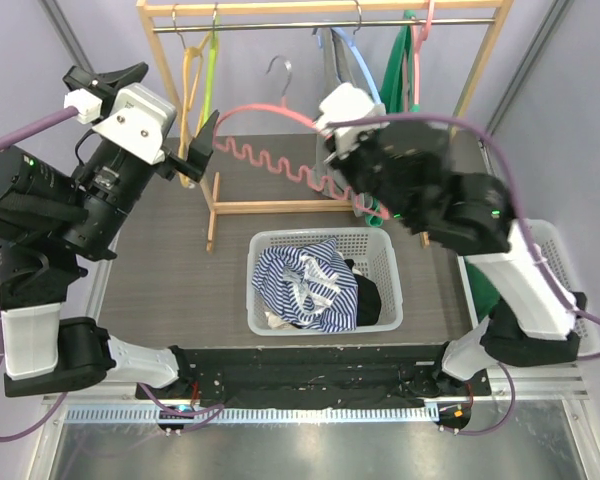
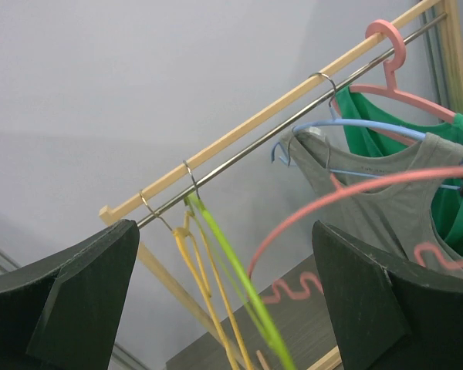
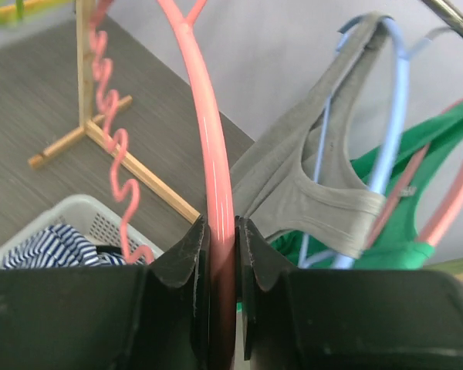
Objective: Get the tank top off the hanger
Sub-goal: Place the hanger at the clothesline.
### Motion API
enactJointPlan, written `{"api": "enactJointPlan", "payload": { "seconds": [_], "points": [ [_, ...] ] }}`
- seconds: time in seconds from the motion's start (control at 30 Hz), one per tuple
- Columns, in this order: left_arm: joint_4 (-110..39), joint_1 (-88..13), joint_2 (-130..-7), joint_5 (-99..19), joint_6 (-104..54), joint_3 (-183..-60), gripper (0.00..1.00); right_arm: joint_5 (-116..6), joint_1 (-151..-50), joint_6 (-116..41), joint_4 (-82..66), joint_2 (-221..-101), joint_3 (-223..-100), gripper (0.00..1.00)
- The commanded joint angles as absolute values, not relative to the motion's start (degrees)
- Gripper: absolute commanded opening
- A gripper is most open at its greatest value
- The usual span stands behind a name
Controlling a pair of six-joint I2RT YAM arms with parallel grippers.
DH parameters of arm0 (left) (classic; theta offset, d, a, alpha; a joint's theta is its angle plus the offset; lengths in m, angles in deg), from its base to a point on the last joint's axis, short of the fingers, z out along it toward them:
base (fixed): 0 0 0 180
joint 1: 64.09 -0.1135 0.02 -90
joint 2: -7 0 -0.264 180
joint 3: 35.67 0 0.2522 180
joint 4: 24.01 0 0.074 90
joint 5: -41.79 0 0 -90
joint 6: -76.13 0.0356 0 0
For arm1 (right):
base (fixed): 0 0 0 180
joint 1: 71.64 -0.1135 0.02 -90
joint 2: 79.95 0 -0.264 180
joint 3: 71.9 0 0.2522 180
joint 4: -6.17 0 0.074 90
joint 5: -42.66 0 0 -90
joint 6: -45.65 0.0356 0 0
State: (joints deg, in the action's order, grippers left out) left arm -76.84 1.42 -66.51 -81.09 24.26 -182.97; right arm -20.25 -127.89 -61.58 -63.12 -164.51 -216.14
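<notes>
a pink hanger (image 3: 216, 154) is clamped in the right claw (image 3: 220, 231), pinched narrow on its rod. the left claw (image 2: 224, 239) is held wide apart, gripping nothing, near the rail (image 2: 293, 123). a grey tank top (image 3: 293, 185) is seen draped on a blue hanger (image 3: 397, 116), and striped cloth (image 1: 300, 280) is heaped in the white basket (image 1: 320, 240) on the bench (image 1: 170, 270).

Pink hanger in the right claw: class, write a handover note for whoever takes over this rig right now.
Left claw: open, empty, raised near the rail.
Right claw: shut on a bare pink hanger, held in front of the rack.
Grey tank top hangs on the blue hanger on the rail. Striped clothing lies in the basket.
Done: the held hanger carries nothing.
Left: the grey tank top is not yet off its hanger.
</notes>
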Motion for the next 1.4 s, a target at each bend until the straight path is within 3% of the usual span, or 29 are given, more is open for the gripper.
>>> {"api": "enactJointPlan", "payload": {
  "seconds": [0.0, 0.13, 0.33, 0.47, 0.57, 0.8, 1.37],
  "points": [
    [-73.01, 1.56, -65.33, -84.15, 26.47, -183.91, 0.99, 4.85, -136.93, -70.88, -59.37, -166.87, -217.59, 0.01],
    [-72.57, 1.47, -64.54, -85.03, 26.56, -183.82, 1.0, 12.06, -144.92, -76.86, -50.94, -165.21, -211.89, 0.01],
    [-72.13, 1.47, -64.45, -86.7, 27.44, -183.12, 1.0, 23.14, -148.89, -90.12, -34.61, -164.86, -202.86, 0.01],
    [-72.13, 1.03, -64.54, -87.32, 27.35, -183.2, 1.0, 23.85, -148.89, -100.32, -15.47, -164.59, -196.06, 0.01],
    [-73.1, 0.33, -64.37, -87.06, 26.12, -183.55, 1.0, 22.71, -148.46, -104.29, -9.37, -165.47, -196.32, 0.01],
    [-74.5, -1.6, -63.75, -86.35, 23.75, -184.08, 1.0, 18.75, -144.24, -106.83, -3.39, -168.8, -198.26, 0.01],
    [-77.05, -3.71, -59.36, -85.56, 20.85, -179.95, 1.0, 16.99, -140.89, -134.61, 26.24, -184.01, -199.75, 0.01]
  ]
}}
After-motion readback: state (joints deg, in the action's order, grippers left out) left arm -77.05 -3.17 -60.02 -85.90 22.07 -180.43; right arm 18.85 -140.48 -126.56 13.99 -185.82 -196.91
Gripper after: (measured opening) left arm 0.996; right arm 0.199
